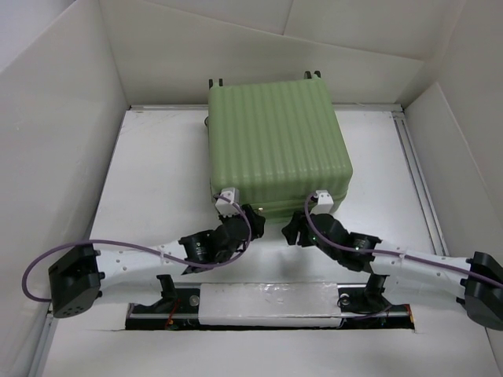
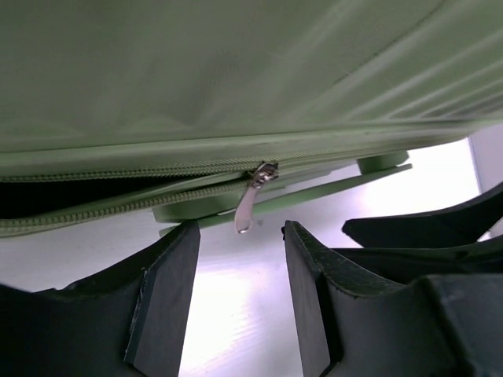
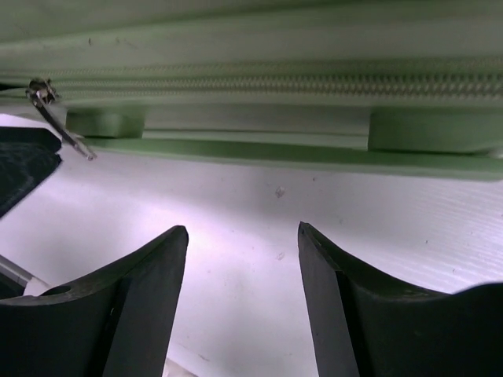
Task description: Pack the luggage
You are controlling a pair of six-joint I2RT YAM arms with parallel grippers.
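Observation:
The luggage (image 1: 275, 141) lies flat with its lid down, a pale green ribbed shell at the middle back of the table. My left gripper (image 1: 251, 215) and right gripper (image 1: 293, 228) sit low at its near edge, close to each other. In the left wrist view a silver zipper pull (image 2: 250, 200) hangs just above the gap of my open left gripper (image 2: 240, 229), touching neither finger. Left of the pull the zipper (image 2: 86, 206) gapes dark. My right gripper (image 3: 242, 229) is open and empty below the green side handle (image 3: 259, 145). The same pull (image 3: 59, 122) shows at its far left.
White walls (image 1: 63, 118) enclose the table on three sides. A metal rail (image 1: 416, 173) runs along the right side. The arm bases and a taped strip (image 1: 267, 302) lie at the near edge. The right fingers (image 2: 424, 228) show in the left wrist view.

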